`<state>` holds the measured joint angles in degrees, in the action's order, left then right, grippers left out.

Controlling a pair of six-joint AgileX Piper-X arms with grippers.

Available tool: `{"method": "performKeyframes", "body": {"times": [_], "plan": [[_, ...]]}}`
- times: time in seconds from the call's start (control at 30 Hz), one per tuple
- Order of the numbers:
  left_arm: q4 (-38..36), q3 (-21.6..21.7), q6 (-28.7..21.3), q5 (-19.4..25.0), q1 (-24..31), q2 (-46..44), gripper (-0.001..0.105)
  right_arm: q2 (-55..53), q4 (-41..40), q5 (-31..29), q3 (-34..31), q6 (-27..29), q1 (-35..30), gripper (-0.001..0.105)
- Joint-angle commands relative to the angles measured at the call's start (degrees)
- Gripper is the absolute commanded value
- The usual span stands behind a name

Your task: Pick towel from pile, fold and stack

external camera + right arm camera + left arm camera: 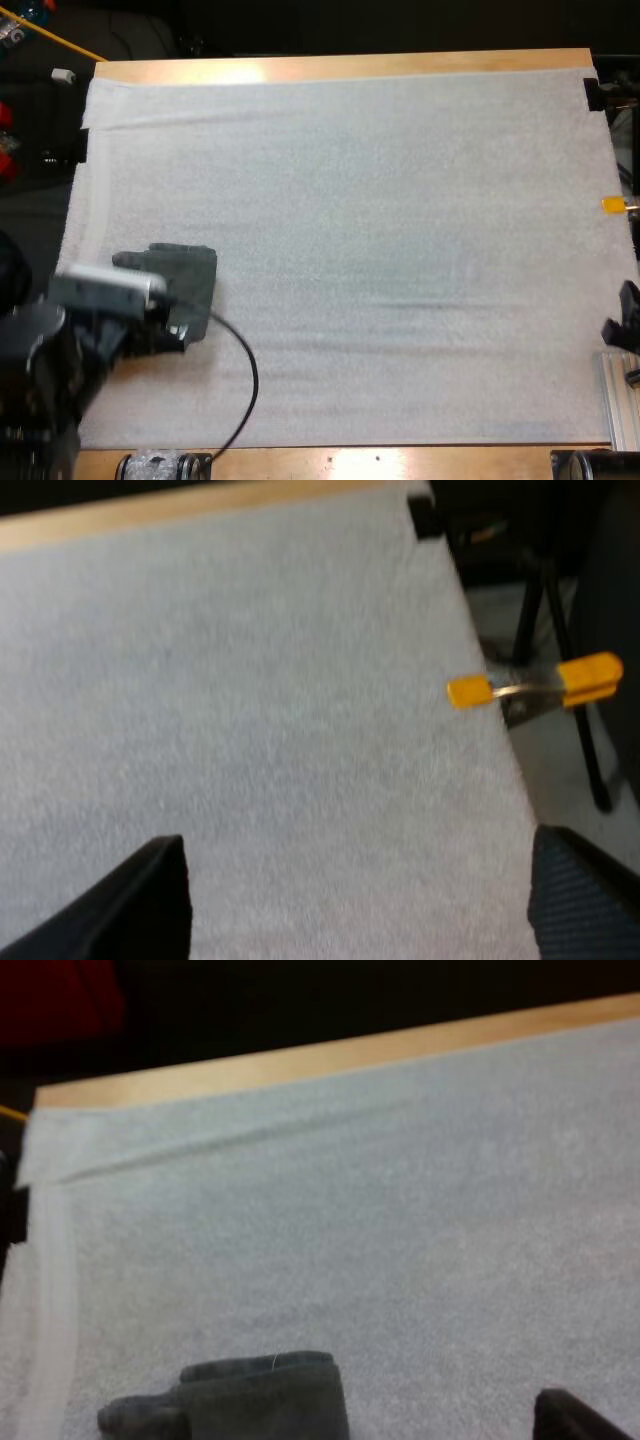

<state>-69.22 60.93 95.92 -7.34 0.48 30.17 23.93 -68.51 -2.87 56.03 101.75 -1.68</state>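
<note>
1. Location: one dark grey-green towel lies as a compact bundle on the white mat, L side, nearer the front edge. It sits well below your left gripper and well apart from your right gripper.
2. L pincer: one finger shows in the L wrist view. It stands off to the side, clear of the cloth; its partner isn't seen. I read the jaws as spread and holding nothing.
3. R pincer: jaws wide apart over bare mat near the R edge, nothing between them.
4. Handling (judgement): soft, light and limp, so it will sag and shed layers if pinched mid-body. It's not fragile, and the cloth on the foam mat may drag. Take it at a corner or along the thick edge, and bite through all layers.
5. Views: the high view gives you the left arm's position vs the towel. The L wrist view gives the close look, with a rounded lump at one end of the bundle. The R wrist view adds the R jaw gap.
</note>
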Motion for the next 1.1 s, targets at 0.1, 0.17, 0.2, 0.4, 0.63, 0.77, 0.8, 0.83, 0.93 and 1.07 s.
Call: {"method": "performKeyframes", "body": {"times": [0.1, 0.17, 0.2, 0.4, 0.63, 0.77, 0.8, 0.83, 0.93, 1.07], "plan": [[-0.1, -5.1, 0.2, 2.6, -0.3, -8.2, 0.064, -6.7, -1.6, 0.0, 0.5, 0.9, 0.0, 0.067], [-0.1, -7.6, 0.2, 2.7, -0.3, -12.3, 0.064, -9.5, -2.3, 0.0, 0.5, 0.9, 0.0, 0.067], [-0.2, -8.9, 0.2, 2.7, -0.3, -14.8, 0.064, -10.9, -3.0, 0.0, 0.5, 0.9, 0.0, 0.067], [-2.5, -11.4, 0.2, 2.5, -0.3, -25.3, 0.064, -18.2, -8.8, 0.0, 0.5, -0.6, 0.0, 0.067], [-9.8, -11.4, -0.6, 2.5, -0.3, -33.5, 0.064, -26.3, -11.5, 0.0, 0.5, -1.4, 0.0, 0.067], [-14.5, -11.4, -1.3, 2.6, -0.3, -37.0, 0.064, -27.1, -13.7, -0.2, 1.2, -3.0, 0.0, 0.067], [-15.7, -11.4, -1.3, 2.6, -0.3, -38.1, 0.064, -27.2, -13.8, 0.0, 1.0, -2.9, 0.0, 0.067], [-16.7, -11.4, -1.3, 2.6, -0.3, -39.0, 0.064, -27.2, -13.8, 0.1, 0.8, -2.9, 0.0, 0.067], [-20.8, -10.6, -1.3, 2.3, 0.2, -39.0, 0.064, -27.2, -13.8, 0.1, 0.4, -2.9, 0.0, 0.067], [-19.8, -10.6, -1.3, 1.2, 0.4, -39.0, 0.064, -27.2, -13.6, 0.1, 0.4, -2.9, 0.0, 0.067]]}}
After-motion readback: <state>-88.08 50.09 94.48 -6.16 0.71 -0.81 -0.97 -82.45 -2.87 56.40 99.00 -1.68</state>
